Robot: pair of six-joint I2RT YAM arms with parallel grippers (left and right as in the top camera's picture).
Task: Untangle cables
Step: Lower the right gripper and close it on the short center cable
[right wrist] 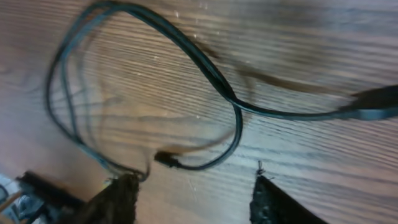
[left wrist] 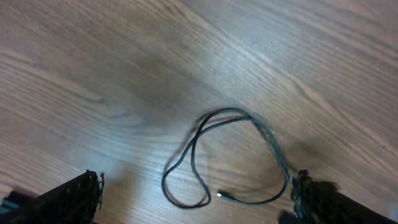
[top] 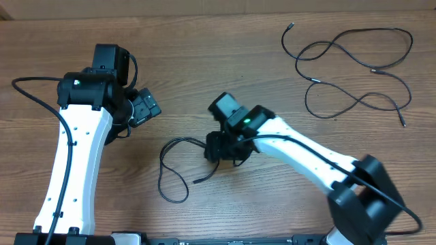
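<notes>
Progress check: I'd call this partway done, probably past the halfway mark.

Starting at the left, the left claw (top: 145,107) is spread wide and holding nothing. It hangs above bare table (top: 225,61), and its wrist view looks down on a cord without touching it.

In the middle of the table lies a loose cable (right wrist: 214,78), on its own and well apart from the others. It's thin, black and floppy. It lies in one big loop that doubles back and crosses over itself once, and its little plug end (right wrist: 165,158) points into the loop. I can't see an actual knot in it, only that crossover.

The right claw (top: 219,151) sits low over the right side of that cable. Its fingers (right wrist: 121,199) are apart with wood showing between them, so it isn't clamped on anything. One strand runs right next to a finger, but I can't tell if they touch.

At the far right, up in the corner, is a pair of cables (top: 332,44) laid out in long lazy curves. They cross each other in a few spots, and from overhead I can't say whether they're tangled or just overlapping.

So what's left, I guess, is opening up the middle loop and maybe pulling the corner pair apart.
</notes>
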